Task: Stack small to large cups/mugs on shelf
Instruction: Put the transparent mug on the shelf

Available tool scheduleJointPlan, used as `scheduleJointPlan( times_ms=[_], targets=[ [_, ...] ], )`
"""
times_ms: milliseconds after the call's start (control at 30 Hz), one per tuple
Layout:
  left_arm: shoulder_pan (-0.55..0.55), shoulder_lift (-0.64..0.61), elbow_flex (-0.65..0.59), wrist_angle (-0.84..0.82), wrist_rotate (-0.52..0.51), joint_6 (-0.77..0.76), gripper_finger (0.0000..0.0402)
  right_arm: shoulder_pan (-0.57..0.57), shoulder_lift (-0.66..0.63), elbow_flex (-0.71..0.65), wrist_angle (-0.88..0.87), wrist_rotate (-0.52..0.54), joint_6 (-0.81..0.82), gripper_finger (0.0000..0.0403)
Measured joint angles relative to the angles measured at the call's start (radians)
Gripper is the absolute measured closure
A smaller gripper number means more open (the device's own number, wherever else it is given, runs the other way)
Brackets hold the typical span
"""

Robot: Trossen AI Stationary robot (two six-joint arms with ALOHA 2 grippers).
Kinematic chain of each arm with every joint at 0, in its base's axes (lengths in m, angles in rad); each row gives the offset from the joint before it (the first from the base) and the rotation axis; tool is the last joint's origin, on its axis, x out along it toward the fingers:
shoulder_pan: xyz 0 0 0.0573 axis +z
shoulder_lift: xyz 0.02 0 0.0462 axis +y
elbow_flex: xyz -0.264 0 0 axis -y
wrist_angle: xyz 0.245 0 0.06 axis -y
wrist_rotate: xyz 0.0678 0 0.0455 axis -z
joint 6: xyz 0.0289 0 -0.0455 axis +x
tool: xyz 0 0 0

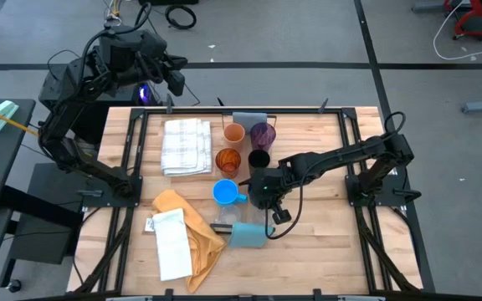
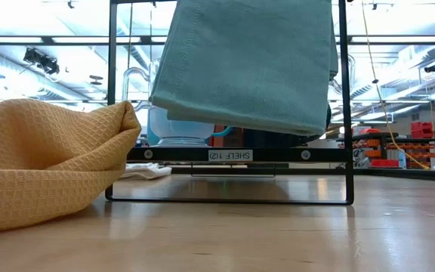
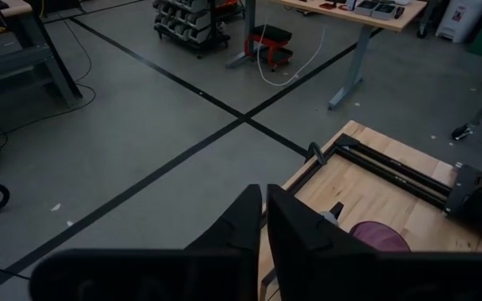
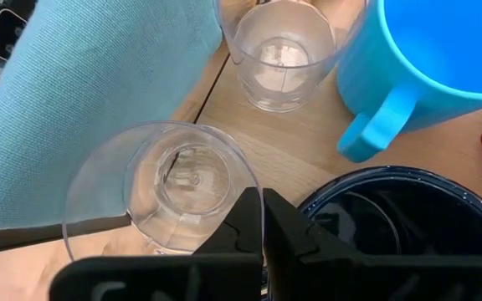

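My right gripper (image 4: 264,219), jaws closed on the rim of a clear glass (image 4: 170,188), holds it beside the navy mug (image 4: 392,217).

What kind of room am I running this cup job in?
Probably a robotics lab or workshop: a grey floor marked with black tape lines, workbenches with parts bins beyond the wooden table, and open ceiling strip lights.

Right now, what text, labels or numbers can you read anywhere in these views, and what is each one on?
"SHELF 1(2)" - white label on the black shelf rail, low view; the bracketed part is less certain.
Orange bins in the room behind: any lettering is too small to read.
High view and both wrist views: no readable text.
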Motion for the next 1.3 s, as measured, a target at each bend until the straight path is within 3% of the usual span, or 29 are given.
scheduleJointPlan(
  times_ms=[967,1300],
  targets=[
    [0.000,0.000,0.000,0.000,0.000,0.003,0.0371,-0.012,0.040,0.000,0.003,-0.004,0.022,0.0398],
    [0.000,0.000,0.000,0.000,0.000,-0.002,0.0373,-0.007,0.040,0.000,0.003,-0.016,0.027,0.0380]
  ],
)
